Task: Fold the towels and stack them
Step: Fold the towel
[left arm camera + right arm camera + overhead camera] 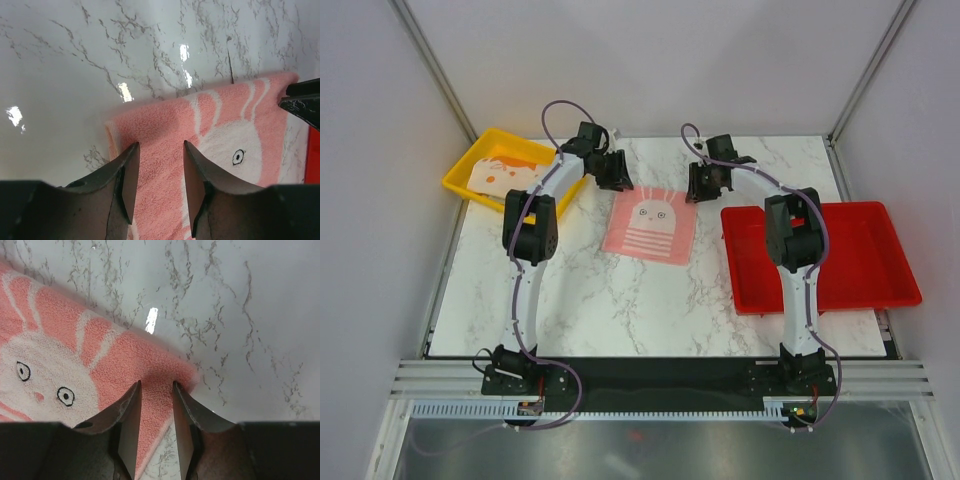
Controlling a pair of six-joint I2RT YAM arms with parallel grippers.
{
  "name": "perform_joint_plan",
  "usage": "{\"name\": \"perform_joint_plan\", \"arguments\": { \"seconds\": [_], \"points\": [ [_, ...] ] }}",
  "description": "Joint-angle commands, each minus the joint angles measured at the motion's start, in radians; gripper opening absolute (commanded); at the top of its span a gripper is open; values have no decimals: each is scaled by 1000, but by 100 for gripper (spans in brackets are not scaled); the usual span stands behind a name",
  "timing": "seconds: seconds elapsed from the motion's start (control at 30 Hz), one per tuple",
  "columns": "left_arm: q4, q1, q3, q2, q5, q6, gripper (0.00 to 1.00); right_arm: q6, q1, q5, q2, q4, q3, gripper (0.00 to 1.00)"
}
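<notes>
The pink towel (650, 226) (rabbit face up) lies flat mid-table, between the yellow tray (460, 176) holding a cream towel (505, 172) and the red tray (865, 262). The left gripper (160, 146) sits at its far left corner and the right gripper (156, 385) at its far right. Each has jaws part open with cloth showing in the gap, not pinched.

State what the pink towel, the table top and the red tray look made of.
The pink towel: soft terry-like cloth, matte; a fuzzy nap shows in the wrist views. The table top: marble-look, glossy; grey veins and lamp glints, maybe laminate. The red tray: likely moulded plastic, smooth, even colour.
</notes>
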Motion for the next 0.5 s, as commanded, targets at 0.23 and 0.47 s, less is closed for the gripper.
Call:
{"name": "perform_joint_plan", "arguments": {
  "seconds": [0.23, 0.47],
  "points": [
    [9, 17, 37, -80, 78, 233, 56, -186, -31, -128, -78, -67, 45, 52],
    [-1, 15, 89, -31, 9, 362, 61, -197, -83, -168, -38, -86, 74, 58]
  ]
}}
